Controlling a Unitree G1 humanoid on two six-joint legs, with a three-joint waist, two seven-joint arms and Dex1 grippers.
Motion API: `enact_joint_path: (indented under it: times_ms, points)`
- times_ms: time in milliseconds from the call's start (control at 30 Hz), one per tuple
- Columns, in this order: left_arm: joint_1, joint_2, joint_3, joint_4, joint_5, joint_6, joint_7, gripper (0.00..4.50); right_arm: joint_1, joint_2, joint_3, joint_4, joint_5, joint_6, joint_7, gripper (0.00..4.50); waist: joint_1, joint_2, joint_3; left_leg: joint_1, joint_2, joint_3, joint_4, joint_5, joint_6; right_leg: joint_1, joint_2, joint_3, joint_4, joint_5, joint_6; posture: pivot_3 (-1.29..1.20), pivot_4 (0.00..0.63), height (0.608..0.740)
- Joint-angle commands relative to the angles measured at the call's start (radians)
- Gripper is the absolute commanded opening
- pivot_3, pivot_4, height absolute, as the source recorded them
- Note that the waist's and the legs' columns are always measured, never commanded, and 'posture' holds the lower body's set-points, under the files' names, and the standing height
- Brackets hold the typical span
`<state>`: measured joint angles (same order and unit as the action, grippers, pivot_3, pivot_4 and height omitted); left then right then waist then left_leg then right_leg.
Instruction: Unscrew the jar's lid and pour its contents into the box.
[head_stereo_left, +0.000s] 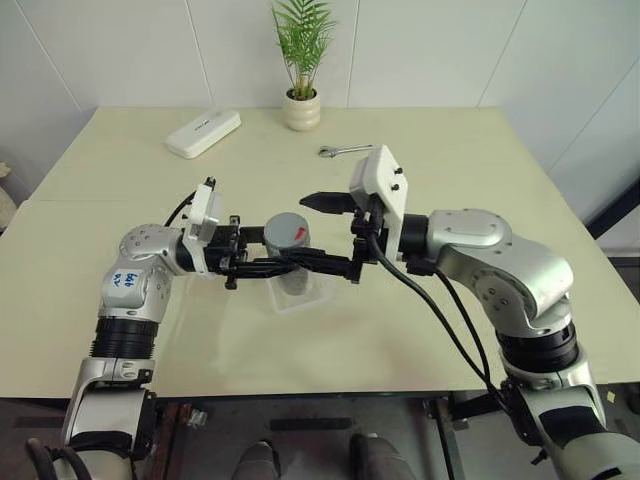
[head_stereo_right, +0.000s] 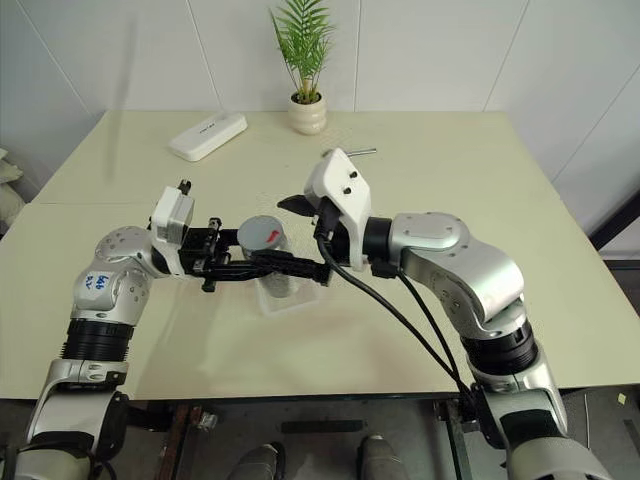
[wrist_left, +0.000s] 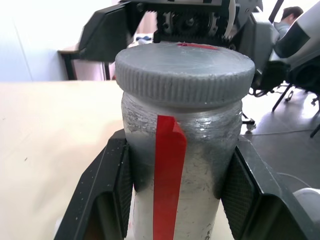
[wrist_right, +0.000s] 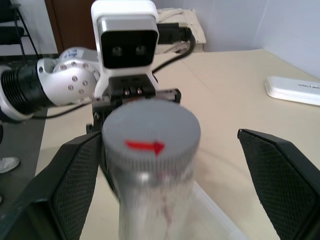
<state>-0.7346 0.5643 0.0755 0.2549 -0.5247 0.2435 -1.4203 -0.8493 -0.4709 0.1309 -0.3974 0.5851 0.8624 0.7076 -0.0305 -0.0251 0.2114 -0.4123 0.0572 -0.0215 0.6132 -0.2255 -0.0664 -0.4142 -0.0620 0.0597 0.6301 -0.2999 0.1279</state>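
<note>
left eye view: one jar (head_stereo_left: 291, 262) gripped by left jaws (head_stereo_left: 272, 264); right jaws (head_stereo_left: 312, 232) gape; one lid (head_stereo_left: 287, 231).

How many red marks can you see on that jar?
2. One is a red strip running down the side of the jar; the other is a small red mark on top of its lid. More could sit on the hidden far side.

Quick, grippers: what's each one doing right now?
Left gripper: closed on the jar, lid on.
Right gripper: open, fingers either side of the lid, not gripping.
</note>
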Motion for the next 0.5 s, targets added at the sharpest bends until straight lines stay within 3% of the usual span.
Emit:
enact_joint_path:
  times_ms: [33, 500]
  points:
    - [0.002, 0.012, 0.01, -0.031, -0.031, 0.0, -0.037, 1.97, 0.007, -0.028, -0.084, -0.029, -0.001, 0.02, -0.056, 4.47, 0.002, 0.0, 0.0, 0.0, 0.0, 0.0, 0.0, 0.0, 0.0, 0.0, 0.0, 0.0, 0.0, 0.0, 0.0, 0.0, 0.15, 0.74]
    - [-0.039, 0.018, 0.012, 0.01, -0.013, -0.005, -0.064, 1.97, 0.004, -0.079, -0.119, -0.08, 0.049, 0.061, -0.057, 4.47, 0.001, 0.0, 0.0, 0.0, 0.0, 0.001, 0.0, 0.0, 0.0, 0.0, 0.0, 0.0, 0.0, 0.0, 0.0, 0.0, 0.15, 0.74]
